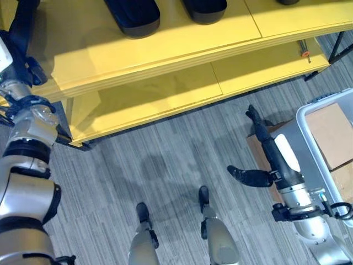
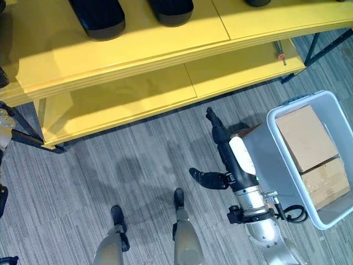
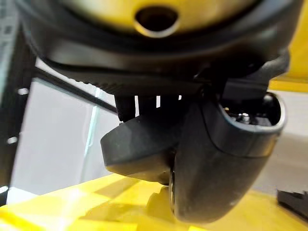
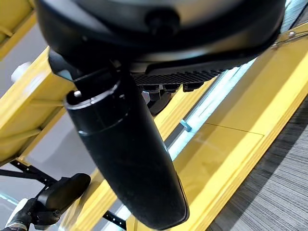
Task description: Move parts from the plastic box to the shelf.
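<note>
Two long black parts (image 1: 135, 16) (image 1: 205, 10) lie on the top board of the yellow shelf (image 1: 165, 61). The pale grey plastic box (image 2: 309, 99) stands on the floor at the right, with brown cardboard boxes (image 2: 306, 135) inside it. My right hand (image 2: 234, 160) hovers over the floor just left of the box. It is open and holds nothing, its straight fingers pointing towards the shelf and its thumb (image 2: 207, 178) sticking out. That thumb (image 4: 130, 159) also looms large in the right wrist view. My left hand (image 1: 22, 33) is raised at the shelf's left end, with its dark bulk (image 3: 192, 159) above a yellow board.
A small tool with an orange tip (image 1: 304, 51) lies on the lower shelf board near its right end. Black shelf legs (image 1: 339, 44) stand at the right. Grey striped carpet (image 1: 165, 160) lies open between the shelf and me.
</note>
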